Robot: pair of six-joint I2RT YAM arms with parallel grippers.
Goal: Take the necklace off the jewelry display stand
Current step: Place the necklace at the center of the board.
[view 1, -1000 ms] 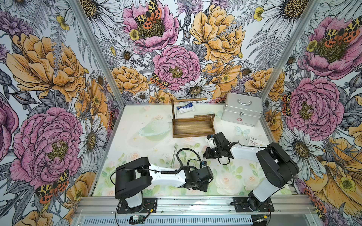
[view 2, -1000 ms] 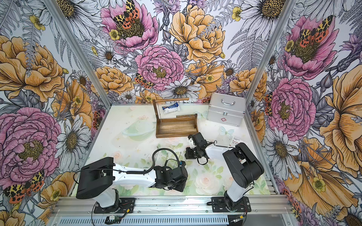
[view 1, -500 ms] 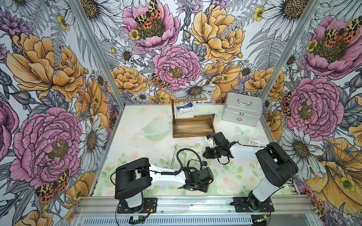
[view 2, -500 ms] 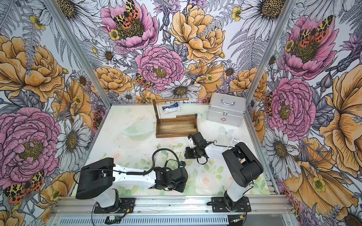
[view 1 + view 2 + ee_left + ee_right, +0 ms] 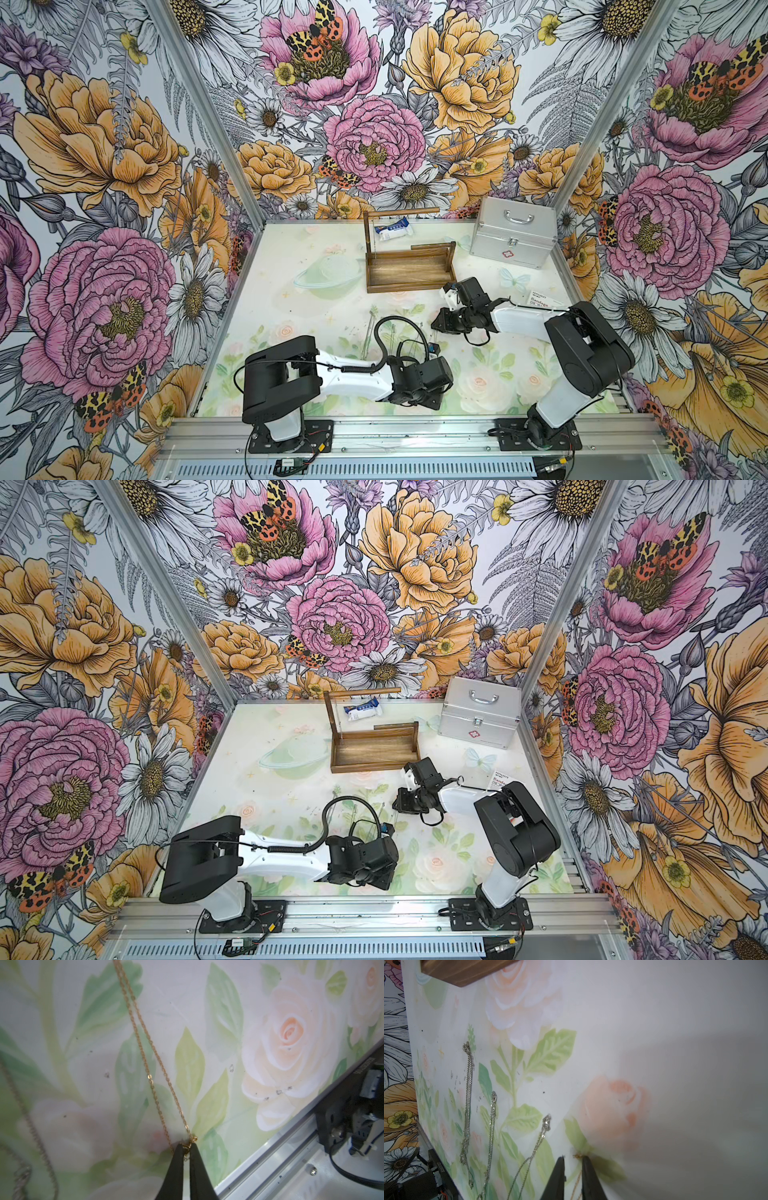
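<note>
In both top views the jewelry display stand [image 5: 409, 270] stands at 12 o'clock on the counter [image 5: 291, 299]. The left arm [image 5: 353, 376] and right arm [image 5: 519, 322] meet low near the centre, well apart from it. What runs between them is too fine to trace there.

In the left wrist view, the left gripper [image 5: 186, 1153] is pressed together on the clasp end of the gold necklace [image 5: 149, 1077]. Its doubled strands run straight away from the gripper, taut, likely so the chain lies down untangled.

In the right wrist view, the right gripper [image 5: 573, 1164] stands slightly spread at the necklace's far loop, apparently letting go. I judge the long axis to run roughly 6 to 12 o'clock, alongside three silver chains [image 5: 491, 1126].
</note>
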